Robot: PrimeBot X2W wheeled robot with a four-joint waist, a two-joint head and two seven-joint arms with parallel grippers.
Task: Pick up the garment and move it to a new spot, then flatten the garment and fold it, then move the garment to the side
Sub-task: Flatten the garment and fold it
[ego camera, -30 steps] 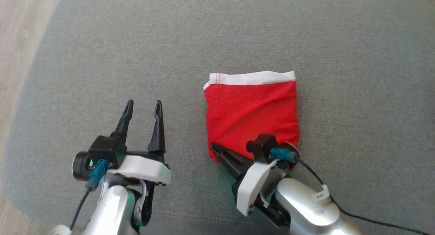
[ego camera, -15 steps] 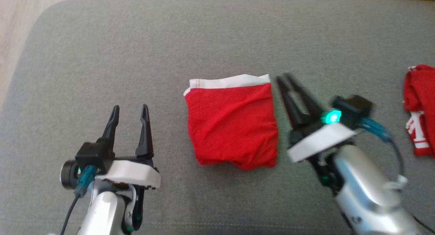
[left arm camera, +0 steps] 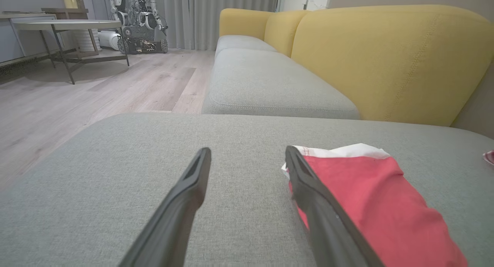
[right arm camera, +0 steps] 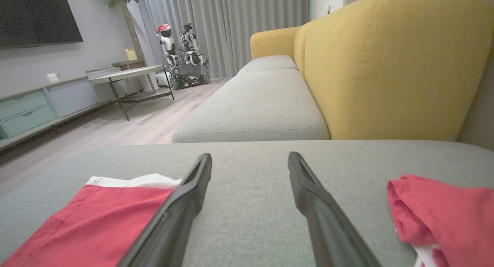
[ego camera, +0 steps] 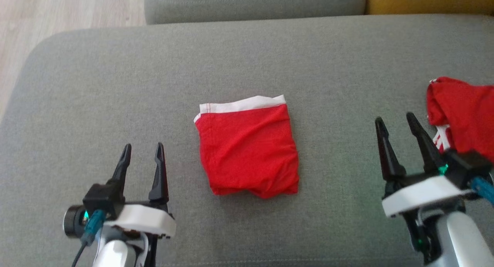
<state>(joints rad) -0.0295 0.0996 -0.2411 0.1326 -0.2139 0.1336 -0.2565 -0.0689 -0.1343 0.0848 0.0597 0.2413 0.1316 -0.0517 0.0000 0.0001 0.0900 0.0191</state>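
Head view: the folded garment (ego camera: 247, 147), red with a white waistband at its far edge, lies on the grey sofa cushion (ego camera: 115, 85) between my left gripper (ego camera: 143, 144) and right gripper (ego camera: 395, 117). Both have fingers spread wide, empty and apart from the cloth. I judge the folding done and the move to the side due, which calls for pinching one edge through all layers so the fold holds. White marks on the second red garment (ego camera: 459, 112) are too small to read.
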